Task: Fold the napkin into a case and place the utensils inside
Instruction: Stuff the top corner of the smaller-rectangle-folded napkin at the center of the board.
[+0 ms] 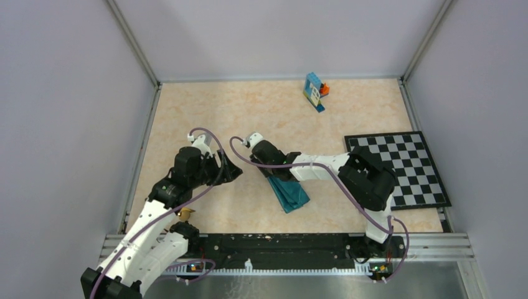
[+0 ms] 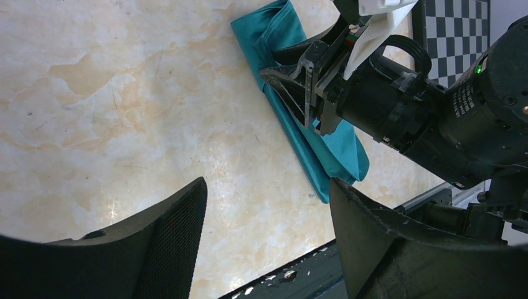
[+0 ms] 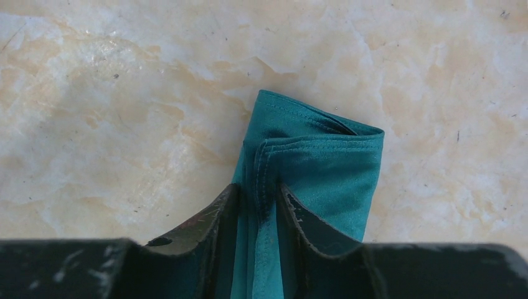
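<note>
Closing over a folded edge of the napkin [image 3: 324, 168], the right gripper [image 3: 258, 193] is seen with its jaws drawn close together, the teal cloth lying between them. The fold lies along one long side of the cloth, close to its far end, where the layers are turned over into a rounded lip. The napkin is folded into a long narrow strip and is laid diagonally on the tabletop [image 1: 249, 112], around its middle and nearer the near edge than the far one. Its far end is covered by the right gripper, and its other end points toward the near edge. The right arm is stretched in from the right side, low over the surface.

The left gripper [image 2: 266, 187] is held with its jaws spread wide and nothing between them. It is poised over bare tabletop just to the left of the napkin, apart from the cloth and facing the right gripper.

A checkerboard mat [image 1: 398, 165] is laid at the right edge of the tabletop, partly overlapped by the right arm. Blue-orange toy blocks [image 1: 315, 91] are set near the far edge, well apart from the napkin.
</note>
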